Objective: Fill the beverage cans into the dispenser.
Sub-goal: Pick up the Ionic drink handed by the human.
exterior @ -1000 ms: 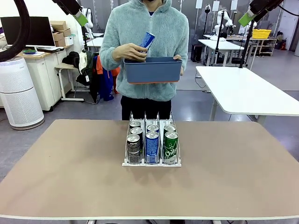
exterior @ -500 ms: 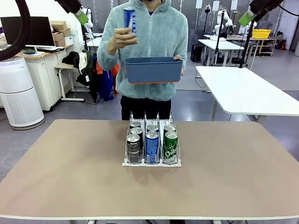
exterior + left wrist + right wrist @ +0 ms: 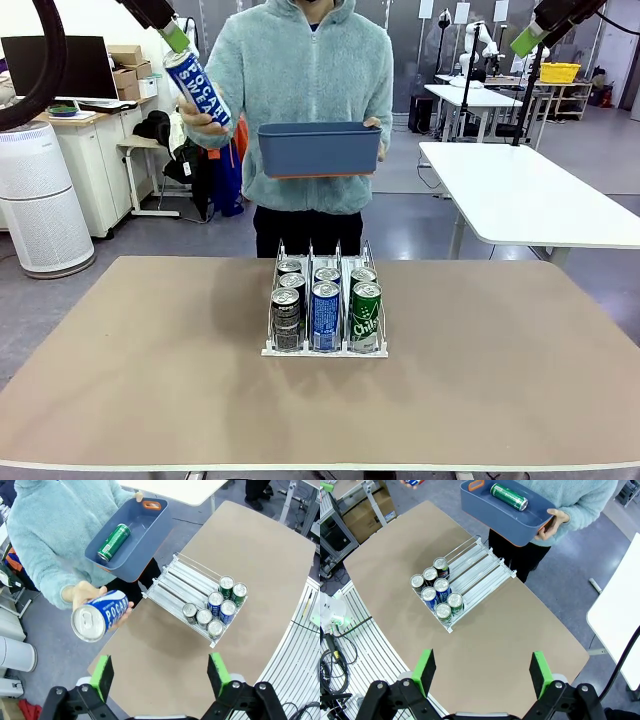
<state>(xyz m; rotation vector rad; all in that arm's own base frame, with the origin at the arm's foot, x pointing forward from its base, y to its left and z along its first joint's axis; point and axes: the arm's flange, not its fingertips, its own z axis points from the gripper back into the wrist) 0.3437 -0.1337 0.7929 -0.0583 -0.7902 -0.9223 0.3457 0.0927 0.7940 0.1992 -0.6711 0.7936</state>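
While the person's hand (image 3: 82, 594) holds a blue can (image 3: 100, 617) up at the far left, tilted and close to the left gripper (image 3: 160, 676), both that one and the right gripper (image 3: 482, 672) hang spread wide and empty, high over the table (image 3: 165, 650). The rack (image 3: 176, 581) sits mid-table with cans (image 3: 326, 305) lined up at its near lip and bare rails behind. A green can (image 3: 113, 541) lies in the blue bin (image 3: 150, 522) the person carries. This looks like a handover, so the left gripper should set its jaws across the can's body, clear of the person's grip, and close gently enough not to dent the thin metal. Once released, the can probably belongs upright at the far end of the middle lane, behind the blue ones already there.
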